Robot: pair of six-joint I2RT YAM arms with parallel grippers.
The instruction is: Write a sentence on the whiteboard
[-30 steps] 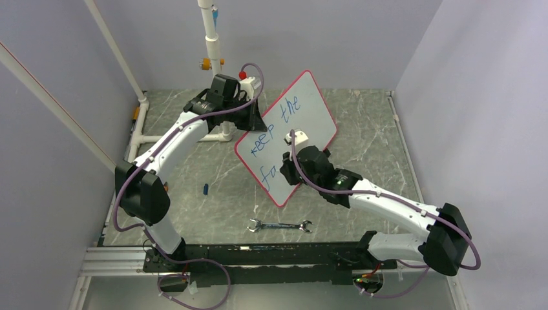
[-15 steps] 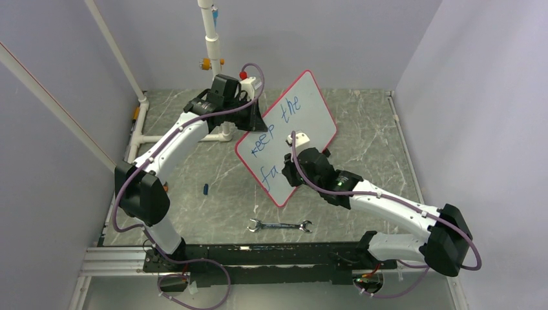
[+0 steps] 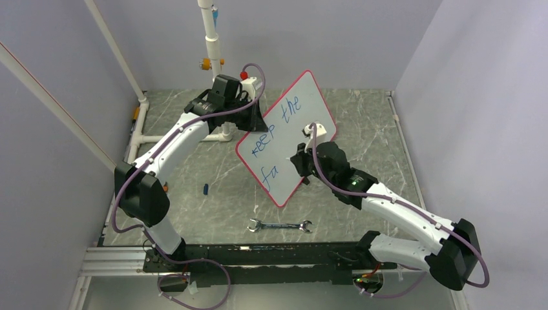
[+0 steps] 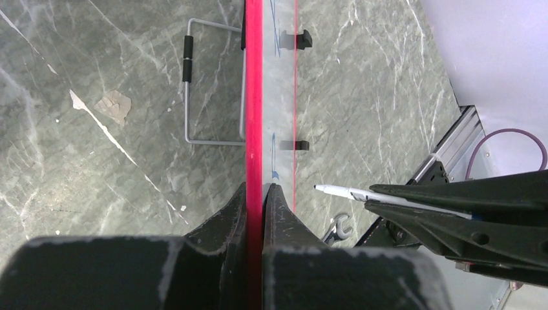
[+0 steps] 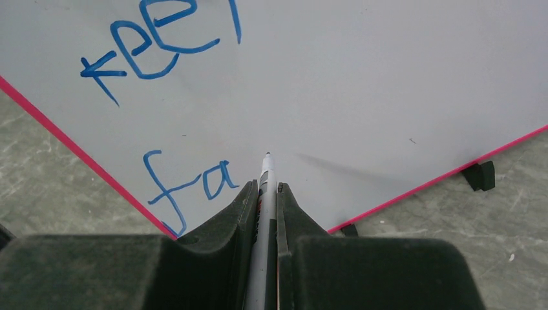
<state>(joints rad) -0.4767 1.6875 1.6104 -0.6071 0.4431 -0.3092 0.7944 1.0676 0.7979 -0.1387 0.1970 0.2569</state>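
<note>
The whiteboard (image 3: 310, 119) stands tilted on its edge, red-pink rim (image 4: 254, 97) running up the left wrist view. My left gripper (image 3: 257, 121) (image 4: 258, 190) is shut on that rim at the board's upper left edge. The sentence (image 3: 274, 129) in blue reads "keep the" with "fa" (image 5: 194, 184) on the line below. My right gripper (image 3: 300, 161) (image 5: 265, 188) is shut on a white marker (image 5: 265, 173). Its tip points at the board (image 5: 362, 84) just right of "fa". In the left wrist view the marker (image 4: 342, 192) tip stands a little off the board's face.
A wrench (image 3: 279, 226) lies on the marble floor in front of the board. A small blue cap (image 3: 205, 189) lies to the left. A white pipe frame (image 3: 213, 45) stands behind. A wire stand (image 4: 187, 97) and black clips (image 5: 479, 175) sit at the board's rim. Walls close in on both sides.
The "a" after "f" was finished. The right gripper then pulled the marker back and moved right along the board. The left gripper and board stayed still.
</note>
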